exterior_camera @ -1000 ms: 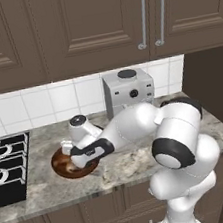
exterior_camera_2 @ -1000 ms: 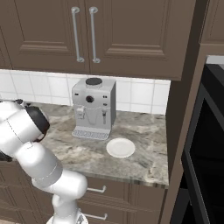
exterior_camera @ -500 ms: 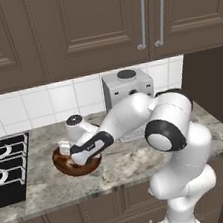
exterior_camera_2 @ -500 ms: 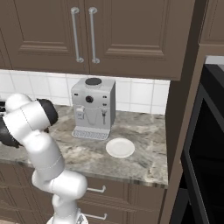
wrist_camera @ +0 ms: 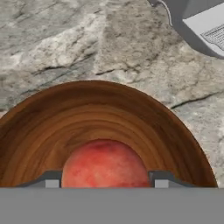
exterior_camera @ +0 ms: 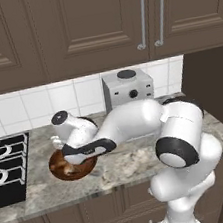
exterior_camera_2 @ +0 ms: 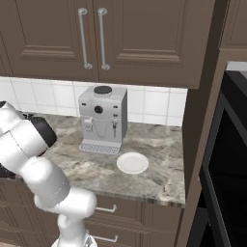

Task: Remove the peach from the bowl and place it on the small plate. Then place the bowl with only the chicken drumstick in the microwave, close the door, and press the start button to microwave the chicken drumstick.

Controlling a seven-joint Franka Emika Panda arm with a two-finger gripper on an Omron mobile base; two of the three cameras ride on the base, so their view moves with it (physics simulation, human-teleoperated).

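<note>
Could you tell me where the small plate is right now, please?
The plate lies on the counter in the right base view, just right of and in front of the coffee machine, far from the bowl.

Even, soft rendered light, no glare. No clear shadow under the bowl (exterior_camera: 71, 165) and the arm on the counter (exterior_camera: 127, 167). Base views slightly soft and pixelated. Hand view fairly sharp close up; the peach (wrist_camera: 105, 164) has clear edges. Cabinets (exterior_camera_2: 144, 43) dim.

Wood-grain bowl (wrist_camera: 109, 118); mottled stone counter (wrist_camera: 65, 39); matt peach (wrist_camera: 105, 164).
</note>
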